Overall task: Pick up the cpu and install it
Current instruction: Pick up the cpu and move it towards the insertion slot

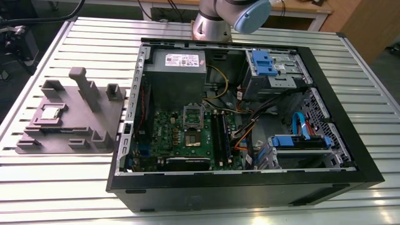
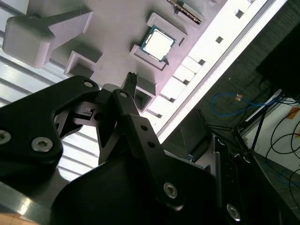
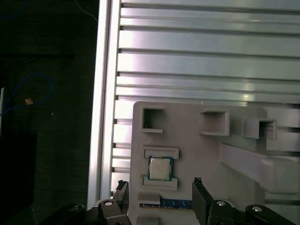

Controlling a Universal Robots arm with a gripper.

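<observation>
So, gripper [image 3: 160, 183] is open: in the first wrist view we see its two black fingers [image 3: 200, 197] spread wide, holding nothing. In that view the cpu [image 3: 160, 168] sits just ahead of the gap between the tips, touching neither finger. In the second wrist view we get the black linkage [image 2: 117, 140] and one finger tip [image 2: 131, 83] hanging above the grey fixture plate [image 2: 117, 33], with the cpu [image 2: 159, 43] further out and clear of it.

The cpu lies flat, silvery lid up, in a shallow framed pocket on the fixture plate [image 3: 192, 154]. A thin blue-green board edge [image 3: 164, 204] sits in a slot just beside that pocket. On the same plate we see square open-topped blocks [image 3: 152, 119] and a long raised bar [image 3: 253, 164].

In the exterior view the fixture plate [image 1: 78, 123] rests on the slatted aluminium table [image 1: 75, 42], just beside the open PC case [image 1: 250, 190], on the exterior view's left. The cpu [image 1: 50, 113] is on the plate's outer half, well apart from the motherboard [image 1: 181, 131] lying in the case. So: not picked, not installed. Grey power supply box [image 1: 178, 63] sits beyond the motherboard, and blue drive brackets [image 1: 269, 63] are toward the exterior view's right. Arm [image 1: 216, 21] shows at the far side of the case.
</observation>
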